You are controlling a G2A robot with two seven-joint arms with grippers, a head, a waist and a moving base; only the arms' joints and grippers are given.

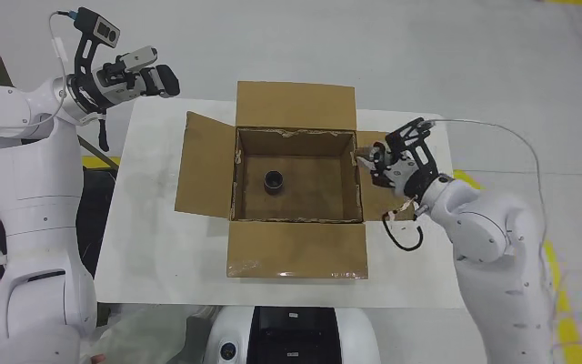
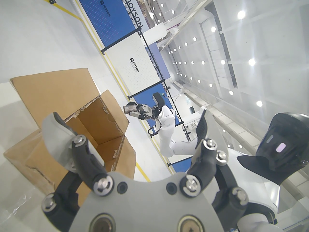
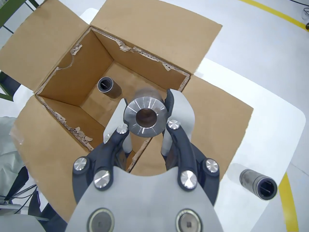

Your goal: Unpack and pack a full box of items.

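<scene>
Clamping a hollow steel cylinder (image 3: 144, 119) between the fingers of the right gripper (image 3: 147, 105), jaws pressing in on both of its sides, bored end face turning toward the wrist camera. Hanging just above the cardboard box (image 3: 149, 32), at the line where its right flap is meeting the opening, the cylinder's far end pointing down toward the box's interior. Sitting square on the white table (image 3: 265, 121) with all four flaps folding outward, torn corrugated edges showing along the rim of the opening. Resting on the box's floor, left of centre and touching none of the walls: one linear bearing (image 1: 275, 181), dark bore facing upward, appearing to stand on end. Standing on end on the table beyond the outer edge of the box's right flap, apart from the cardboard: a second linear bearing (image 3: 258, 184), grey shell and black open end showing. Hovering raised off the box's far-left corner, well apart from the box and beyond its left flap: the left gripper (image 1: 168, 80), jaws spreading wide, holding nothing.
</scene>
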